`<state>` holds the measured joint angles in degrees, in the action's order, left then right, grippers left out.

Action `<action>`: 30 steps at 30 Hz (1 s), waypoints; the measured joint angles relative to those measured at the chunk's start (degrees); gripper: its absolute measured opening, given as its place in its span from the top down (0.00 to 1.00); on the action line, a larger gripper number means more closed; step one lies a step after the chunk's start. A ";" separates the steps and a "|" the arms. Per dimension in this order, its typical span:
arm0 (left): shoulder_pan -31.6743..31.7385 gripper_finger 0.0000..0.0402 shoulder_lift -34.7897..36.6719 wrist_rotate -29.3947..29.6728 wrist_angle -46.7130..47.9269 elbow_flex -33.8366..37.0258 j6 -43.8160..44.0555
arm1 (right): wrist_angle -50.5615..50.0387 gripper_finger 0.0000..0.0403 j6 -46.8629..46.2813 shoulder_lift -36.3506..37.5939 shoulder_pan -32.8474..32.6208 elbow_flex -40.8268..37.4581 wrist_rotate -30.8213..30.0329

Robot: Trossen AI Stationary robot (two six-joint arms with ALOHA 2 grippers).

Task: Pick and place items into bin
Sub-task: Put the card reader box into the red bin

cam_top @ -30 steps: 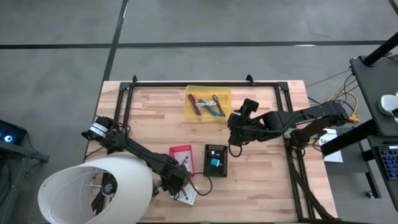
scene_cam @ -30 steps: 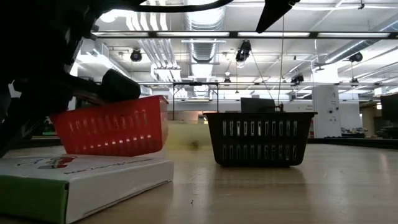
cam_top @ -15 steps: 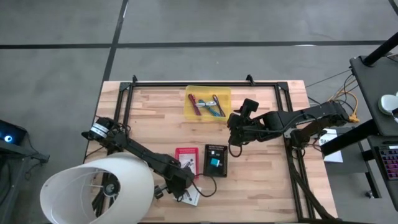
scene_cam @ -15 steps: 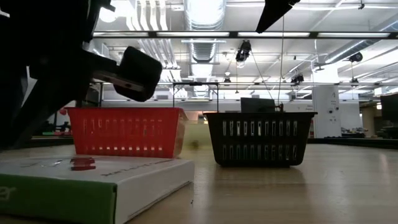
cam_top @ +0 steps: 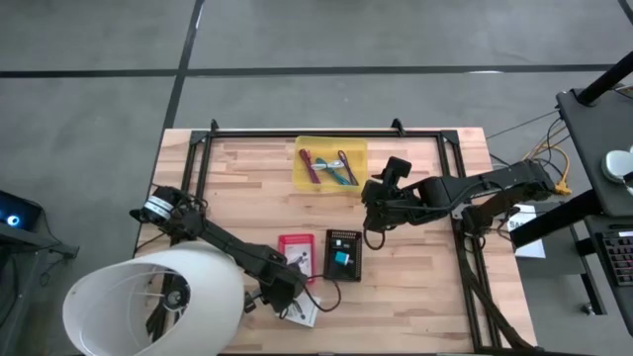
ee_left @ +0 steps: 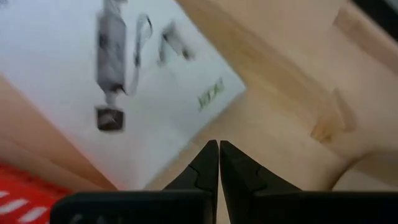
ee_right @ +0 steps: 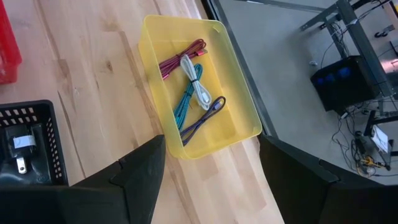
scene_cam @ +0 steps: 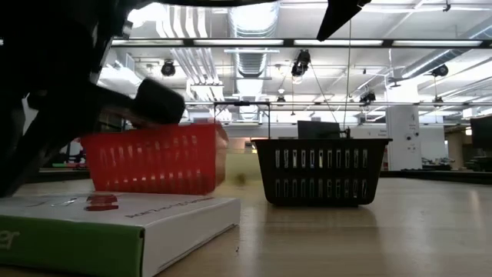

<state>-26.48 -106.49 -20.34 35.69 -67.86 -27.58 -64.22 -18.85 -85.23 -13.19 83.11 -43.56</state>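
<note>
A yellow bin (cam_top: pixel 331 163) at the table's far middle holds magenta, white, teal and purple cords (ee_right: pixel 193 87). A red basket (cam_top: pixel 295 251) and a black basket (cam_top: pixel 343 254) stand side by side at the near middle. The black one holds a small blue piece (cam_top: pixel 342 259) and a white piece (ee_right: pixel 22 148). A white printed box (cam_top: pixel 300 310) lies flat near the front edge. My left gripper (ee_left: pixel 218 152) is shut, low over the box's edge (ee_left: pixel 186 124), beside the red basket. My right gripper (cam_top: pixel 374 216) is part open and empty, raised between the yellow bin and the black basket. My left gripper's shut fingertips (ee_left: pixel 211 155) point down at the white box's edge and the table beside it. I cannot tell whether they touch the box.
A black metal frame (cam_top: pixel 297 132) runs along the table's far and side edges. A large white lamp shade (cam_top: pixel 148 297) covers the near left corner. Bare wood (cam_top: pixel 415 287) lies at the near right.
My left gripper has moved a little toward the table's right edge. The red basket has slid a little right, closer to the black basket, and has gone from clearly tilted to nearly level. The white box has shifted slightly to the right on the table.
</note>
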 joint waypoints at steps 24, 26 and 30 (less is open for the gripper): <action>0.11 1.00 -0.38 0.22 -8.93 1.14 -1.89 | -0.06 0.39 1.53 0.11 0.00 0.00 -0.01; 0.11 1.00 -0.38 0.24 -10.45 1.14 -1.78 | -0.07 0.39 1.53 0.11 0.00 0.00 -0.01; 0.11 1.00 -0.38 0.15 -12.93 1.14 -1.70 | -0.05 0.39 1.53 0.11 -0.01 0.00 -0.01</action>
<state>-26.37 -106.87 -20.18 22.76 -66.72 -29.28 -64.27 -17.32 -85.12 -13.20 83.11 -43.58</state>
